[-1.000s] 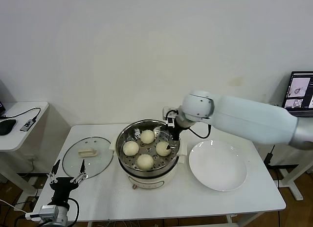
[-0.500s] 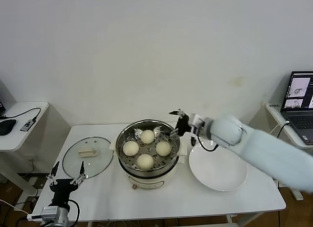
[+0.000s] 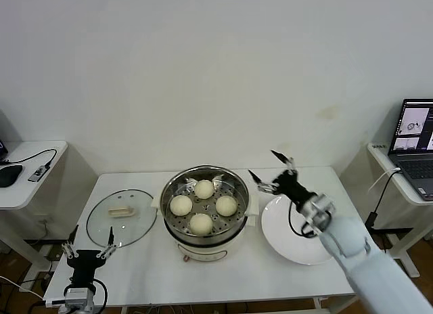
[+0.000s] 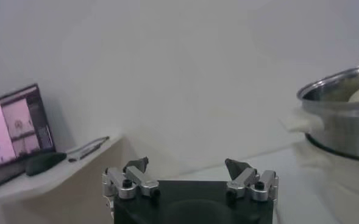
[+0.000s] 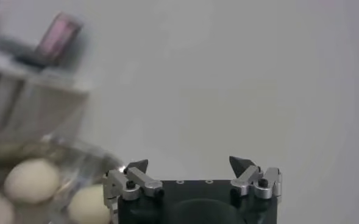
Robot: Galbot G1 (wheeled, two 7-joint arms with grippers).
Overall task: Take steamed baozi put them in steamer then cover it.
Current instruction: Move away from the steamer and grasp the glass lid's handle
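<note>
While the white table (image 3: 203, 273) carries everything, the steamer (image 3: 205, 238) stands at its middle with its cover (image 3: 122, 217) lying flat just to my left of it and a white plate (image 3: 308, 243) on the other side. All four steamed baozi (image 3: 203, 206) sit on the perforated tray inside. Over the plate's far edge hangs my right gripper (image 3: 272, 170), fingers spread wide and empty. Down at the table's front left edge hangs my left gripper (image 3: 87, 248), fingers likewise apart, holding nothing.
</note>
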